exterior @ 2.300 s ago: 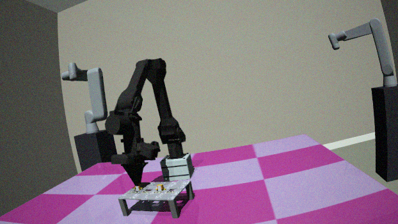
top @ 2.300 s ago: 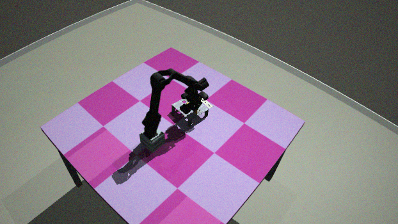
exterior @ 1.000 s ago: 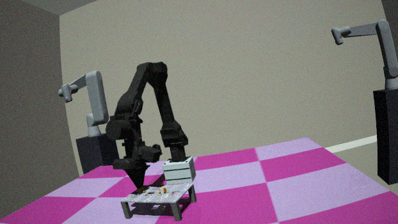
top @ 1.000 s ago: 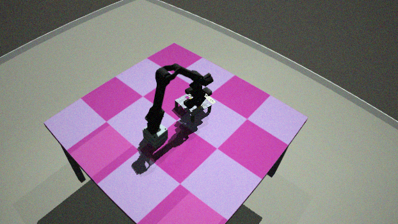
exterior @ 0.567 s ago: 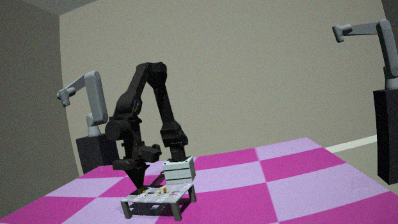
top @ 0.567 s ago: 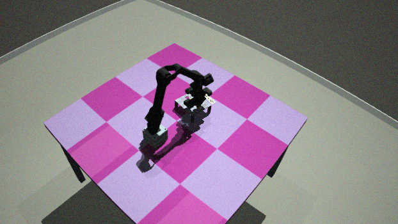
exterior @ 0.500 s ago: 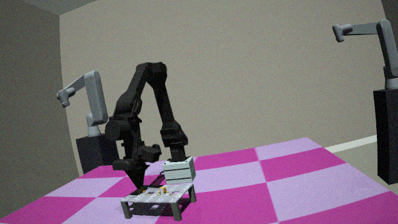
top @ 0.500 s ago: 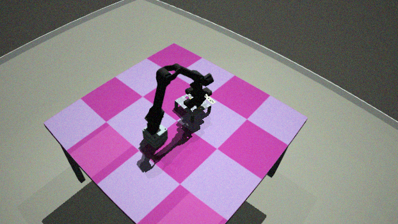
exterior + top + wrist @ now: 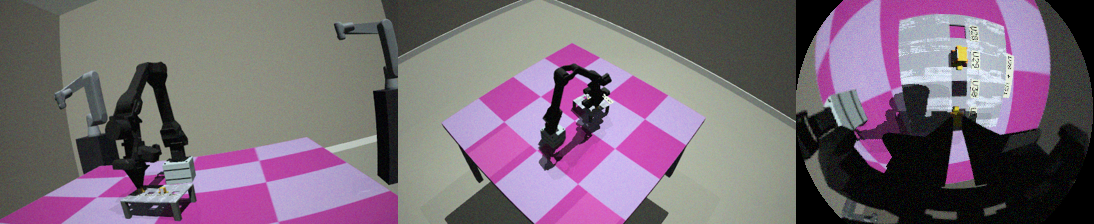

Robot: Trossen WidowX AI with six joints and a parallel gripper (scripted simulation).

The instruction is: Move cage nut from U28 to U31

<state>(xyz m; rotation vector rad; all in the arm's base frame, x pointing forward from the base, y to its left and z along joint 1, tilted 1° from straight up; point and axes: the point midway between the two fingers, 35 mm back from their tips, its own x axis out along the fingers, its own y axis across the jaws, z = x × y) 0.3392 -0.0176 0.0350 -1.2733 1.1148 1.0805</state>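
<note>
Tool (image 9: 589,102) (image 9: 141,188) (image 9: 957,119) pinching yellow cage nut (image 9: 143,190) (image 9: 956,111) at U31 end of rail plate (image 9: 150,198) (image 9: 926,60). U28 empty. Placing step, I'd say; next: square up, press till wings clip, then let go. Other nut (image 9: 162,190) (image 9: 959,56) at U29.

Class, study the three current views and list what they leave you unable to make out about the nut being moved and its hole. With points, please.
- Wings of the held nut (image 9: 956,110): hidden under the rail plate (image 9: 150,198) (image 9: 926,60) in the exterior view.
- Hole U31's outline: covered by nut and end effector (image 9: 139,188) (image 9: 957,119), wrist view.
- Full U31 label: cut off by the end effector, wrist view.
- Nut's seating: too small, exterior view.
</note>
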